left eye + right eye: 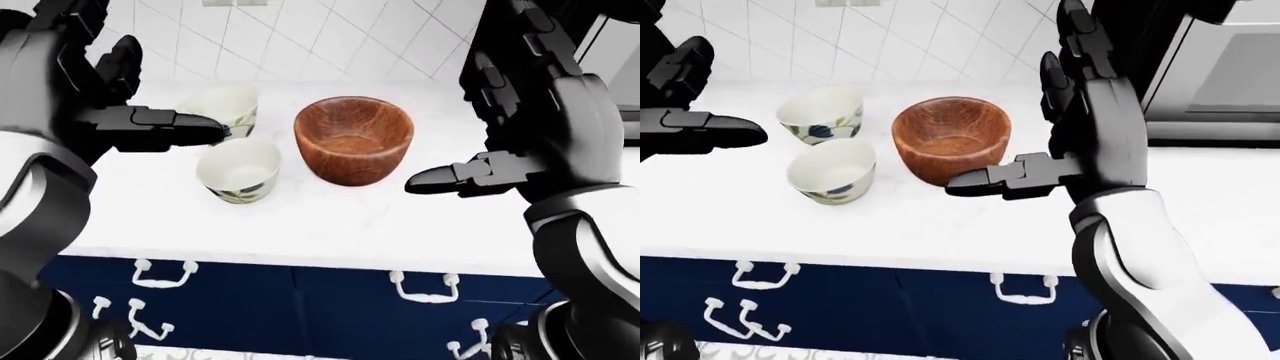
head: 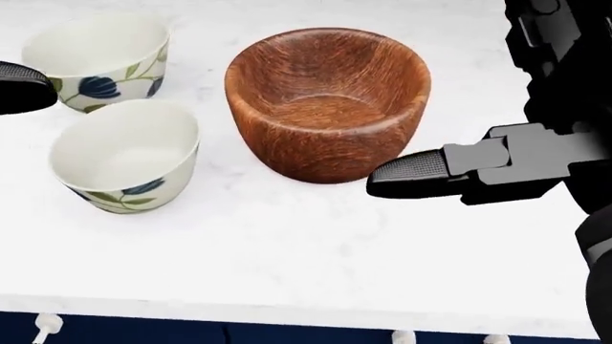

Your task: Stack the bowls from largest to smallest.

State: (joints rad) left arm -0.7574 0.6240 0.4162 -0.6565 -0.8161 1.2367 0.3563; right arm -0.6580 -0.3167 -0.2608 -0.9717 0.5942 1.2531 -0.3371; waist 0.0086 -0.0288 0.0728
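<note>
Three empty bowls: wooden bowl (image 2: pixel 327 100) beside two floral bowls (image 2: pixel 124 154).

- Head view: looks steeply down at close range onto the white counter (image 2: pixel 287 244); the wooden bowl (image 2: pixel 328 100) and the two floral bowls fill the upper frame.
- Left-eye view: sits farther off and looks obliquely down, taking in the tiled wall (image 1: pixel 330 37) and blue drawers (image 1: pixel 300 307).
- Right-eye view: same direction, offset to the right; it adds an appliance (image 1: pixel 1225 75) at upper right.
- All three views share the counter and the bowls.
</note>
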